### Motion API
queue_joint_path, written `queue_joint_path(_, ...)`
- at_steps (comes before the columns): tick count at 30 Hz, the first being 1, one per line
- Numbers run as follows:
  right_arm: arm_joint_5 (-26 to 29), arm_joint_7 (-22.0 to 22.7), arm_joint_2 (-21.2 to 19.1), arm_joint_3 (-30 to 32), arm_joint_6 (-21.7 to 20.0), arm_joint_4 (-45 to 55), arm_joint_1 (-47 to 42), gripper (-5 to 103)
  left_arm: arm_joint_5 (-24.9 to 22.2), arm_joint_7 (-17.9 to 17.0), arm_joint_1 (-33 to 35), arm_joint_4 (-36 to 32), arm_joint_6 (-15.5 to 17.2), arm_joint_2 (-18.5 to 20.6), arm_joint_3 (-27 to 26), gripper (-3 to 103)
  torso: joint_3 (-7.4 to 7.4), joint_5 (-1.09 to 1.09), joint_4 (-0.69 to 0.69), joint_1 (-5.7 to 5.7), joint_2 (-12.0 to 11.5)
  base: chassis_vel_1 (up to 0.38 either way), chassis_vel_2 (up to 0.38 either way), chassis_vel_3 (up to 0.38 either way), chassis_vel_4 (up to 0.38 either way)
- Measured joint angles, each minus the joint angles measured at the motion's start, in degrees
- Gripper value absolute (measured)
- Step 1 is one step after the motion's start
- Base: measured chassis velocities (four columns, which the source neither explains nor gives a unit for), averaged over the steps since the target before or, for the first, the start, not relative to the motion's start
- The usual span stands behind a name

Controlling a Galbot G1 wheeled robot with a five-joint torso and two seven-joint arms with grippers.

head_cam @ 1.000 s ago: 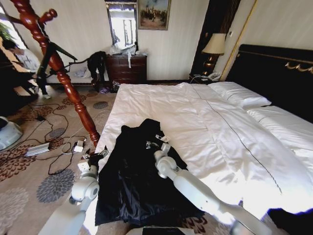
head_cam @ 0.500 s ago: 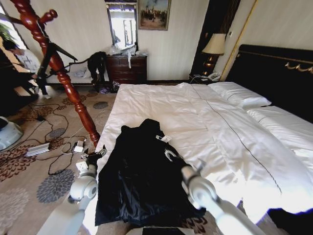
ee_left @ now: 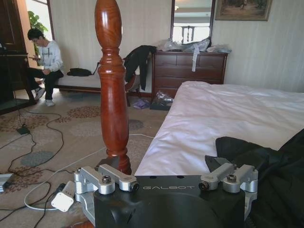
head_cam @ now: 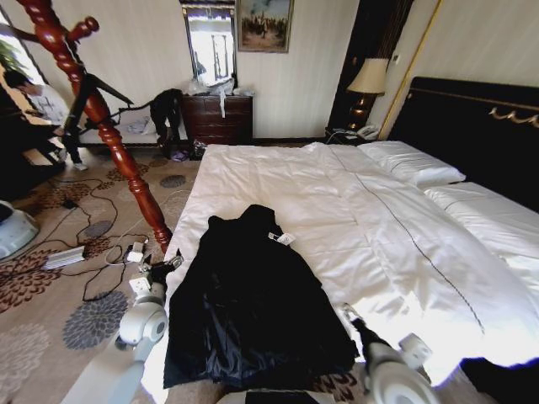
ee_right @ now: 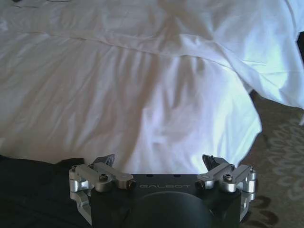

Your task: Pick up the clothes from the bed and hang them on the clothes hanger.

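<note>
Left wrist view reads "GALBOT" on the gripper body, the left gripper (ee_left: 164, 164) spread wide beside the clothes hanger (ee_left: 112, 90). Head view: the black coat (head_cam: 253, 295) lies flat on the bed (head_cam: 379, 236) (small white tag (head_cam: 281, 238) showing), and the right gripper (ee_right: 161, 161), fingers apart, has pulled back off it to the bed's near edge.

Black coat (head_cam: 253, 299) flat on bed (head_cam: 396, 227)

A dresser (head_cam: 217, 116) and lamp (head_cam: 368, 82) stand against the far wall.
</note>
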Motion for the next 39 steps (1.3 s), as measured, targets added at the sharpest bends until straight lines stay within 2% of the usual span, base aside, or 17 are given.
queue_joint_path(6, 0.4, 4.6, 0.9, -3.2, -0.4, -3.8, -1.2, 100, 1.3, 0.0, 3.5, -2.0, 0.0, -1.7, -2.9, 100, 0.0, 0.02, 0.03, 0.0, 0.0, 0.0, 0.0, 0.0, 0.0)
queue_joint_path(10, 0.5, 4.7, 1.9, -6.5, -0.4, -5.8, -1.1, 100, 1.5, 0.0, 4.5, -2.9, 0.0, -2.3, -3.9, 100, 0.0, 0.02, 0.03, 0.0, 0.0, 0.0, 0.0, 0.0, 0.0)
queue_joint_path(17, -2.3, 2.9, 3.9, -11.4, -0.2, -7.1, -2.2, 100, 1.4, 0.0, 5.0, -3.1, 0.0, -2.1, -5.0, 100, 0.01, 0.01, 0.01, 0.0, 0.0, 0.0, 0.0, 0.0, 0.0)
queue_joint_path(18, -2.6, 2.6, 4.1, -11.8, -0.1, -7.2, -2.2, 103, 1.4, 0.0, 5.1, -3.1, 0.0, -2.1, -5.1, 100, 0.01, 0.01, 0.01, 0.0, 0.0, 0.0, 0.0, 0.0, 0.0)
queue_joint_path(21, -4.3, 0.1, 4.7, -13.6, 0.8, -7.2, -2.0, 99, 1.3, 0.0, 5.3, -3.3, 0.0, -1.8, -5.2, 100, 0.01, 0.0, 0.01, 0.0, 0.0, 0.0, 0.0, 0.0, 0.0)
queue_joint_path(23, -4.5, -0.4, 4.8, -14.0, 0.8, -7.2, -1.8, 94, 1.3, 0.0, 5.3, -3.4, 0.0, -1.7, -5.2, 100, 0.0, 0.01, 0.01, 0.0, 0.0, 0.0, 0.0, 0.0, 0.0)
queue_joint_path(25, -5.0, -1.0, 5.1, -14.2, 1.0, -7.6, -1.2, 84, 1.3, 0.0, 5.3, -3.4, 0.0, -1.7, -5.1, 100, 0.01, 0.0, 0.02, 0.01, 0.0, 0.0, 0.0, 0.0, 0.0)
queue_joint_path(26, -5.1, -1.0, 5.1, -14.2, 1.1, -7.9, -1.0, 84, 1.3, 0.0, 5.3, -3.4, 0.0, -1.7, -5.0, 100, 0.01, 0.01, 0.02, 0.01, 0.0, 0.0, 0.0, 0.0, 0.0)
queue_joint_path(27, -5.1, -1.1, 5.3, -14.3, 1.2, -8.3, -0.8, 73, 1.3, 0.0, 5.4, -3.5, 0.0, -1.7, -4.8, 100, 0.01, 0.01, 0.02, 0.02, 0.0, 0.0, 0.0, 0.0, 0.0)
queue_joint_path(29, -5.2, -1.0, 5.3, -14.3, 1.3, -8.3, -0.8, 73, 1.3, 0.0, 5.5, -3.5, 0.0, -1.7, -4.7, 100, 0.01, 0.01, 0.01, 0.02, 0.0, 0.0, 0.0, 0.0, 0.0)
queue_joint_path(31, -5.5, -1.0, 5.4, -14.3, 1.6, -8.0, -1.3, 62, 1.3, 0.0, 5.6, -3.6, 0.0, -1.6, -4.7, 100, 0.01, 0.01, 0.01, 0.01, 0.0, 0.0, 0.0, 0.0, 0.0)
queue_joint_path(32, -5.5, -1.0, 5.4, -14.3, 1.6, -7.8, -1.5, 62, 1.3, 0.0, 5.6, -3.6, 0.0, -1.6, -4.7, 100, 0.01, 0.01, 0.01, 0.01, 0.0, 0.0, 0.0, 0.0, 0.0)
queue_joint_path(33, -5.7, -1.0, 5.5, -14.5, 1.7, -7.2, -2.0, 51, 1.4, 0.0, 5.6, -3.6, 0.0, -1.6, -4.7, 100, 0.01, 0.01, 0.01, 0.01, 0.0, 0.0, 0.0, 0.0, 0.0)
queue_joint_path(35, -6.0, -1.0, 5.6, -14.6, 1.9, -6.8, -2.3, 51, 1.4, 0.0, 5.6, -3.6, 0.0, -1.6, -4.7, 100, 0.01, 0.01, 0.01, 0.01, 0.0, 0.0, 0.0, 0.0, 0.0)
queue_joint_path(37, -6.2, -0.9, 5.7, -15.3, 2.1, -5.0, -3.5, 41, 1.4, 0.0, 5.6, -3.6, 0.0, -1.6, -4.6, 100, 0.01, 0.01, 0.01, 0.01, 0.0, 0.0, 0.0, 0.0, 0.0)
queue_joint_path(38, -6.2, -0.9, 5.7, -15.3, 2.1, -5.0, -3.5, 41, 1.4, 0.0, 5.6, -3.6, 0.0, -1.6, -4.6, 100, 0.01, 0.01, 0.01, 0.01, 0.0, 0.0, 0.0, 0.0, 0.0)
queue_joint_path(39, -6.1, -0.8, 5.7, -15.6, 1.9, -4.3, -3.9, 35, 1.4, 0.0, 5.6, -3.6, 0.0, -1.7, -4.5, 100, 0.01, 0.01, 0.01, 0.01, 0.0, 0.0, 0.0, 0.0, 0.0)
